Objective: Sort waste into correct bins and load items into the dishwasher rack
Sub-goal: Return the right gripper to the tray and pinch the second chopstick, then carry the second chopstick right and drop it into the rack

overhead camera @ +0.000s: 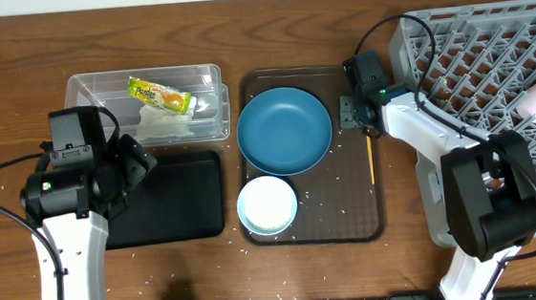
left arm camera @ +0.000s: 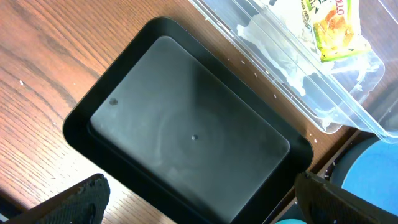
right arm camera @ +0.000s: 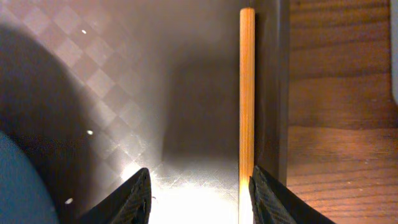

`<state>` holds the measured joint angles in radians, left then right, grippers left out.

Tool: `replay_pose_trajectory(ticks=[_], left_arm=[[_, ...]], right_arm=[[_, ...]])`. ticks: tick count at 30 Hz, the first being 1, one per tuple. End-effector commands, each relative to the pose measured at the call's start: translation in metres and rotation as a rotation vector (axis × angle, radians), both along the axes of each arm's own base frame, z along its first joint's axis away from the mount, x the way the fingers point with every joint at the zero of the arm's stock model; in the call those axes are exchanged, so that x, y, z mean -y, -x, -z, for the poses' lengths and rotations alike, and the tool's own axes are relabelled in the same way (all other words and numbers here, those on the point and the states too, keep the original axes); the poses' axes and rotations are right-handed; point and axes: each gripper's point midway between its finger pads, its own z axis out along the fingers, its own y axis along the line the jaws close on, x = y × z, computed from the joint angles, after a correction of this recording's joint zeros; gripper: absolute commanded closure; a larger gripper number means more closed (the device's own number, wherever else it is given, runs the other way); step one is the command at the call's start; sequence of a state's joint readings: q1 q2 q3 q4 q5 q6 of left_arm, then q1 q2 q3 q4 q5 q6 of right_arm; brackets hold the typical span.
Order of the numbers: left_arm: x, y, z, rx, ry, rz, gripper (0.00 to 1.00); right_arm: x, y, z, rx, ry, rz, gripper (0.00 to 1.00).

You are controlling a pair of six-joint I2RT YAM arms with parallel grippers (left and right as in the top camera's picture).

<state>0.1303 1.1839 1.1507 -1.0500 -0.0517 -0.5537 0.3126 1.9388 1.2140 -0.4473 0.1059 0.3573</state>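
Right gripper (right arm camera: 198,196) hangs low over the brown tray's (overhead camera: 369,209) 3 o'clock edge. Its jaws are half open, gripping nothing, and straddle a wooden chopstick (right arm camera: 247,93) lying along the tray wall. Bare tray floor runs toward 9 o'clock up to the blue plate (overhead camera: 284,130). Left gripper (left arm camera: 199,205) hovers over the black tub (left arm camera: 186,137), jaws spread wide, holding nothing. The snack wrapper (overhead camera: 159,94) lies in the clear tub (overhead camera: 86,88).

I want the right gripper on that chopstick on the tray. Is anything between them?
Nothing visible. The chopstick lies bare between the open fingers of the right gripper. It does hug the right wall of the brown tray, which probably leaves the finger on that side little room.
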Motion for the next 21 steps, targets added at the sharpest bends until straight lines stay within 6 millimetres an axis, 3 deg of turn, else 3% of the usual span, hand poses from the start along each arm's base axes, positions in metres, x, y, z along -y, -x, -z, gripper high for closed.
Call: replay_pose_trajectory(ticks=[1,6,12,14,18,21], left_arm=[[-0.002,-0.001,-0.003,0.005,-0.001,-0.007,0.02],[-0.002,-0.001,-0.003,0.005,-0.001,-0.007,0.02],[-0.002,-0.001,-0.003,0.005,-0.001,-0.007,0.02],[-0.002,-0.001,-0.003,0.005,-0.001,-0.007,0.02],[-0.002,-0.001,-0.003,0.005,-0.001,-0.007,0.02],[-0.002,-0.001,-0.003,0.005,-0.001,-0.007,0.02]], right_arm=[[0.007,0.004,0.019,-0.042,0.029,-0.001,0.51],[0.007,0.009,0.031,-0.074,0.032,-0.004,0.52],[0.004,0.012,0.033,-0.094,0.013,-0.012,0.83],[0.000,0.011,0.029,-0.090,-0.006,-0.018,0.89],[-0.010,0.001,0.005,-0.075,-0.095,-0.033,0.98],[-0.004,-0.011,-0.026,-0.041,-0.117,-0.015,0.99]])
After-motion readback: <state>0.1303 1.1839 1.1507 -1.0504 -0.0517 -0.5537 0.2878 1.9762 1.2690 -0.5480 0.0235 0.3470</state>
